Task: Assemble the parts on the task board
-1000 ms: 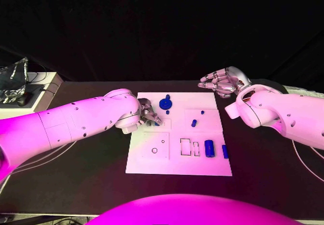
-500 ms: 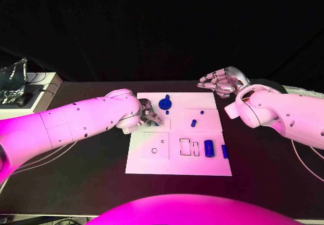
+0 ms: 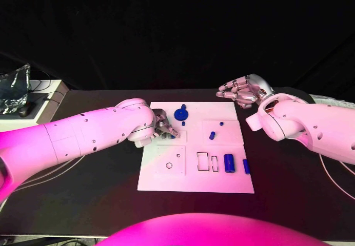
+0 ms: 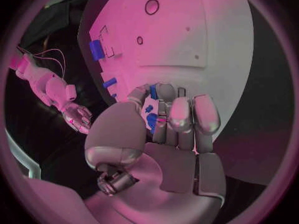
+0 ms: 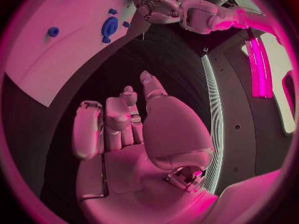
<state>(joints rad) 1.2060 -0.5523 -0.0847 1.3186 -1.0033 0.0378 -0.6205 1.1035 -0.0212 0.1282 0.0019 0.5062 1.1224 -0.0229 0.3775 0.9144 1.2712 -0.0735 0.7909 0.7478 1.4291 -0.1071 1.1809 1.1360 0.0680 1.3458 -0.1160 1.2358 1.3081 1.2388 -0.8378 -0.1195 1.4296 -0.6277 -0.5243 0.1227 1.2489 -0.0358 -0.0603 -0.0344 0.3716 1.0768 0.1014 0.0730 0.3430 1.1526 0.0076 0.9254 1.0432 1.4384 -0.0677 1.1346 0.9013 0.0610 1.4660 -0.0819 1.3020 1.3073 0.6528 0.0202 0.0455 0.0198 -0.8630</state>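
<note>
Task board [image 3: 194,174]: lying white at table [image 3: 89,205] centre, long axis running 12 to 6 o'clock; showing no readable writing.

Left hand [image 3: 163,126]: hovering over board's 10 o'clock area, fingers [image 4: 181,117] curling together around a small blue part [image 4: 151,118].

Right hand [image 3: 242,88]: hanging off board's 1 o'clock corner, fingers curling, holding nothing.

Blue cylinder [image 3: 229,162]: lying at 4 o'clock, pointing 12 to 6.

Blue round part [image 3: 181,113]: sitting near 12 o'clock.

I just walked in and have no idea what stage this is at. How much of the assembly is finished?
Early to midway, I'd guess. A round blue part already stands on the task board. The left hand is over the board, fingers curled around a small blue piece. Two blue cylinders lie loose, and empty outlined slots remain. The right hand hovers off the board, holding nothing.
</note>
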